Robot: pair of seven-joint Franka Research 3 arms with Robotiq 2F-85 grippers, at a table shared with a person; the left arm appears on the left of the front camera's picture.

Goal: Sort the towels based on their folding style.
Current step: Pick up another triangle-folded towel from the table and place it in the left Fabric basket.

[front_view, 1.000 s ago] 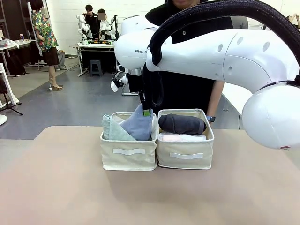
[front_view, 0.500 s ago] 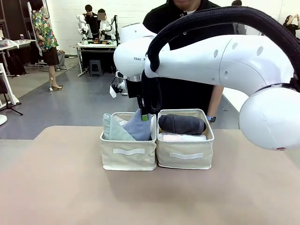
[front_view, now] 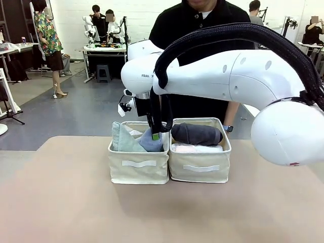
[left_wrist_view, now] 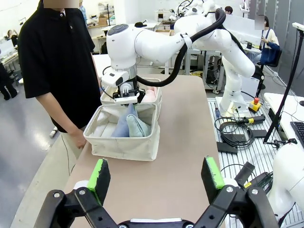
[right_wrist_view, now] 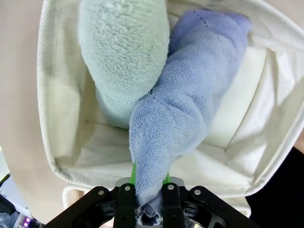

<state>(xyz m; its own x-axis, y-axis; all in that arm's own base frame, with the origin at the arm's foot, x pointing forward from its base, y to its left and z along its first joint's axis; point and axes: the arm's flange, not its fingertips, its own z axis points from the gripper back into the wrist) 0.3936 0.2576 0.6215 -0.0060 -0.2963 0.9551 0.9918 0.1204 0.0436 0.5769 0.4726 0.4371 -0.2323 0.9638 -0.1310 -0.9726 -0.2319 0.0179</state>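
Right gripper (front_view: 155,132) reaches across the middle, over the left bin (front_view: 138,172), its jaws closed on the narrow tip of the blue towel (front_view: 150,143); in the right wrist view the green pads (right_wrist_view: 133,174) pinch that tip at the bottom edge, and the cone widens away from the fingers toward the bin's floor, so its long axis runs roughly along the line of the fingers, wide end down and leaning on the grey-green towel (right_wrist_view: 124,52); the two cones touch along one flank and share the left bin, the grey-green one on the side farther from the right bin (front_view: 200,167); the right bin holds the dark grey roll (front_view: 196,134) lying crosswise on top, with a pale roll (front_view: 196,148) beneath it, other rolls being hidden; the left gripper (left_wrist_view: 156,175) hangs well back from both bins over bare table (left_wrist_view: 180,142), jaws fully apart and holding nothing, so the right arm is plainly the nearer one; the person (front_view: 202,61) stands just behind the bins, hands not in play; judged from the layout, the sort is close to done, and the coming move turns on the blue towel sitting directly below the fingers: releasing should let it settle upright against its neighbour, though the tip could drag upward if the pads catch the terry
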